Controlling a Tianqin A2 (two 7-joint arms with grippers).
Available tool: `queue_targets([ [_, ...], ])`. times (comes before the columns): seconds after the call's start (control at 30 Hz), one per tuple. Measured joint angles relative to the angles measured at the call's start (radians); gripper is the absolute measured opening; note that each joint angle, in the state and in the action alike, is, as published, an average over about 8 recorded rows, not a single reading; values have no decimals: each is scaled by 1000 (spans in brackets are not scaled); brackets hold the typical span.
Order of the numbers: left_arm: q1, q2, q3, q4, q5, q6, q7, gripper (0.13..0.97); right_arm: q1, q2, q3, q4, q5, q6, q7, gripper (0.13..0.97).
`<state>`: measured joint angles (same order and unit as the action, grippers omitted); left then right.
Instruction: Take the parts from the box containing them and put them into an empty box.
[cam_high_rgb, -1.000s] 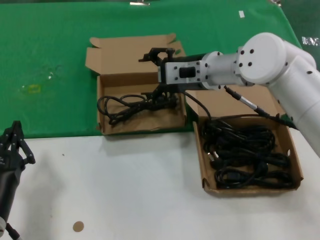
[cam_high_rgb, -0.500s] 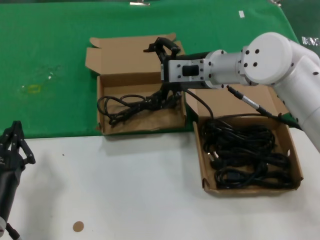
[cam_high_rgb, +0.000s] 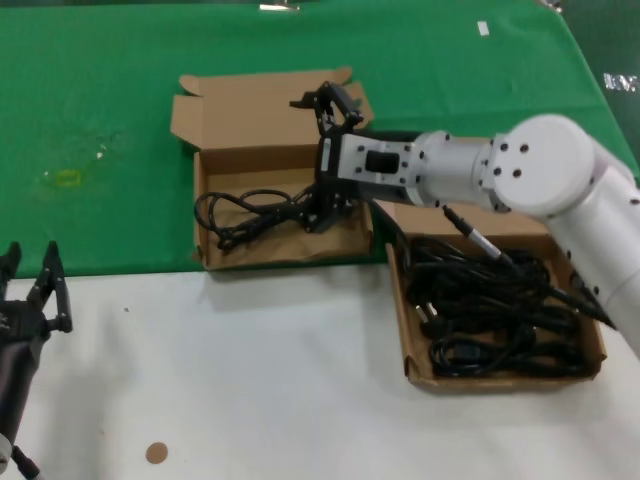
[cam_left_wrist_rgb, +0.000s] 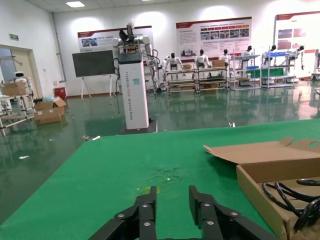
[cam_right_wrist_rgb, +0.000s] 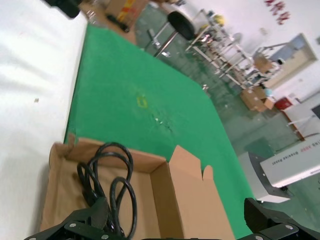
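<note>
The wider box (cam_high_rgb: 280, 256) lies on the green cloth with its lid open and holds one black cord (cam_high_rgb: 250, 212). My right gripper (cam_high_rgb: 328, 158) is open wide above that box's right end, its lower finger by the cord's end. The right wrist view shows the same box (cam_right_wrist_rgb: 55, 200), the cord (cam_right_wrist_rgb: 112, 175) and my gripper (cam_right_wrist_rgb: 175, 220). The squarer box (cam_high_rgb: 500, 382) to the right holds several black cords (cam_high_rgb: 490, 310). My left gripper (cam_high_rgb: 30, 295) is open and empty at the table's near left, also in the left wrist view (cam_left_wrist_rgb: 172, 200).
The green cloth (cam_high_rgb: 100, 100) covers the far half, the white table (cam_high_rgb: 250, 370) the near half. A small brown disc (cam_high_rgb: 156, 453) lies near the front edge. The left wrist view shows the wider box's corner (cam_left_wrist_rgb: 260, 192) off to one side.
My right arm's elbow has dropped and its wrist tilted, with the gripper still over the wider box. The cord has settled in that box. My left gripper's fingers have spread apart.
</note>
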<state>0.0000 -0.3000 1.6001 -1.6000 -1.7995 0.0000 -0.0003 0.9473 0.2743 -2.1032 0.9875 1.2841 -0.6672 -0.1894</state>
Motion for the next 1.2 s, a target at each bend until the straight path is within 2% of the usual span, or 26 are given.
queue_targets([
  [0.1, 0, 0, 0, 0, 0, 0, 0, 235, -42, 1, 22, 27, 23, 29, 8, 952],
  [0.4, 0, 0, 0, 0, 0, 0, 0, 379, -170, 5, 90, 110, 92, 119, 34, 965],
  [0.67, 0, 0, 0, 0, 0, 0, 0, 595, -284, 8, 151, 183, 155, 200, 57, 966],
  [0.7, 0, 0, 0, 0, 0, 0, 0, 595, -299, 8, 158, 193, 162, 210, 60, 966],
  [0.97, 0, 0, 0, 0, 0, 0, 0, 790, -414, 11, 219, 267, 225, 291, 83, 966],
  [1.1, 0, 0, 0, 0, 0, 0, 0, 790, -470, 13, 250, 304, 256, 331, 94, 966],
  [1.2, 0, 0, 0, 0, 0, 0, 0, 836, -512, 14, 272, 331, 279, 361, 102, 966],
])
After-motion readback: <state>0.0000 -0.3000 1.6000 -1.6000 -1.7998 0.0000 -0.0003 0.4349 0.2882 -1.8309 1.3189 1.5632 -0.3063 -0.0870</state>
